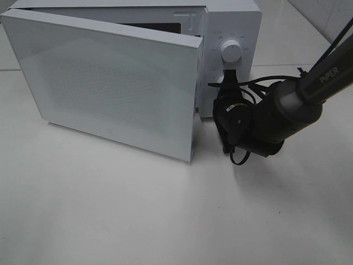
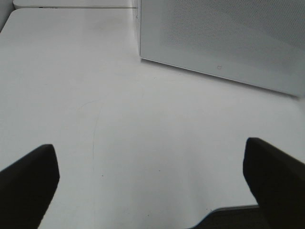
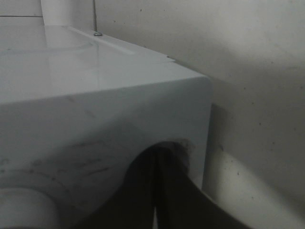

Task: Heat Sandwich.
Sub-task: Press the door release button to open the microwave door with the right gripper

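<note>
The sandwich is out of view. A white microwave (image 1: 231, 22) stands at the back of the table, its door (image 1: 110, 83) swung partly open toward the front. My right gripper (image 1: 229, 74) is shut, its tips against the control panel just below the round knob (image 1: 231, 51). In the right wrist view the shut gripper (image 3: 159, 157) presses on the panel, with the knob (image 3: 21, 210) beside it. My left gripper (image 2: 152, 186) is open over bare table, holding nothing, and the door's outer face (image 2: 219, 38) lies ahead of it.
The open door hides the microwave's inside from the high camera. The white tabletop (image 1: 138, 210) spreads in front of the microwave. The right arm (image 1: 309, 88) with its cables reaches in from the right edge.
</note>
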Tool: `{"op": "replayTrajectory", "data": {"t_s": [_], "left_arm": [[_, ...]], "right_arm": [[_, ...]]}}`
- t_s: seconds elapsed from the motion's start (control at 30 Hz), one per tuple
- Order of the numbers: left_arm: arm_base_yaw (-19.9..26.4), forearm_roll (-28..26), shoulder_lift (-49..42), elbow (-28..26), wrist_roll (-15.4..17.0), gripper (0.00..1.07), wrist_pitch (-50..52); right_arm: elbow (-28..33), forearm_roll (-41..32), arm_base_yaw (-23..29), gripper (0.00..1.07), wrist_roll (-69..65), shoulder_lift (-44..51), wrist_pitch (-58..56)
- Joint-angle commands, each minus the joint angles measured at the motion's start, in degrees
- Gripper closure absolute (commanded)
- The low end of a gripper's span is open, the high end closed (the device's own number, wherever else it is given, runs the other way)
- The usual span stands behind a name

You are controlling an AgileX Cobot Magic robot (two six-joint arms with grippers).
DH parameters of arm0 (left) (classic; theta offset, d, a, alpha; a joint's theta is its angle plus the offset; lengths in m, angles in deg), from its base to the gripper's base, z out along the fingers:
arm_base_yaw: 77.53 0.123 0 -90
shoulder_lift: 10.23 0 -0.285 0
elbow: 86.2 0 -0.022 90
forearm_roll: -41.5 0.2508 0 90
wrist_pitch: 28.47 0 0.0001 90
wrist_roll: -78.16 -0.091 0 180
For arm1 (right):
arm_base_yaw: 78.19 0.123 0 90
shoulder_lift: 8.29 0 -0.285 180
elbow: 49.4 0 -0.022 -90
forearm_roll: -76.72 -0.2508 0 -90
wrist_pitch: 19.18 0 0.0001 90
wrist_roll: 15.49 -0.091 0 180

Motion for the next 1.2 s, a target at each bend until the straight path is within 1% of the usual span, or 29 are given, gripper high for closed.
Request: {"op": "replayTrajectory", "data": {"t_s": [0.03, 0.23, 0.53, 0.7, 0.8, 0.87, 0.93, 1.0, 1.07, 1.13, 1.2], "left_arm": [[0.1, -0.1, -0.3, 0.0, 0.3, 0.09, 0.6], [0.1, -0.1, -0.3, 0.0, 0.3, 0.09, 0.6], [0.1, -0.1, -0.3, 0.0, 0.3, 0.09, 0.6], [0.1, -0.1, -0.3, 0.0, 0.3, 0.09, 0.6], [0.1, -0.1, -0.3, 0.0, 0.3, 0.09, 0.6], [0.1, -0.1, -0.3, 0.0, 0.3, 0.09, 0.6], [0.1, -0.1, -0.3, 0.0, 0.3, 0.09, 0.6], [0.1, -0.1, -0.3, 0.0, 0.3, 0.09, 0.6], [0.1, -0.1, -0.3, 0.0, 0.3, 0.09, 0.6], [0.1, -0.1, -0.3, 0.0, 0.3, 0.09, 0.6], [0.1, -0.1, -0.3, 0.0, 0.3, 0.09, 0.6]], "right_arm": [[-5.7, 5.4, -2.6, 1.07, 1.3, 0.7, 14.9], [-5.7, 5.4, -2.6, 1.07, 1.3, 0.7, 14.5], [-4.9, 5.4, -2.5, 1.07, 0.3, 1.2, 10.0], [-2.3, 5.7, -2.3, 1.07, -2.3, 2.3, 7.1], [-0.6, 6.0, -1.1, 1.07, -3.7, 2.9, 4.5], [-0.1, 5.6, -0.6, 1.07, -4.3, 3.0, 4.2], [1.7, 5.1, 0.6, 1.07, -4.5, 3.7, 4.2], [2.3, 4.7, 0.9, 1.07, -4.5, 3.9, 4.3], [4.4, 4.0, 1.9, 1.07, -4.1, 4.9, 4.1], [5.0, 4.0, 2.2, 1.07, -4.1, 5.2, 4.1], [6.5, 4.1, 2.8, 1.07, -4.1, 6.6, 1.8]]}}
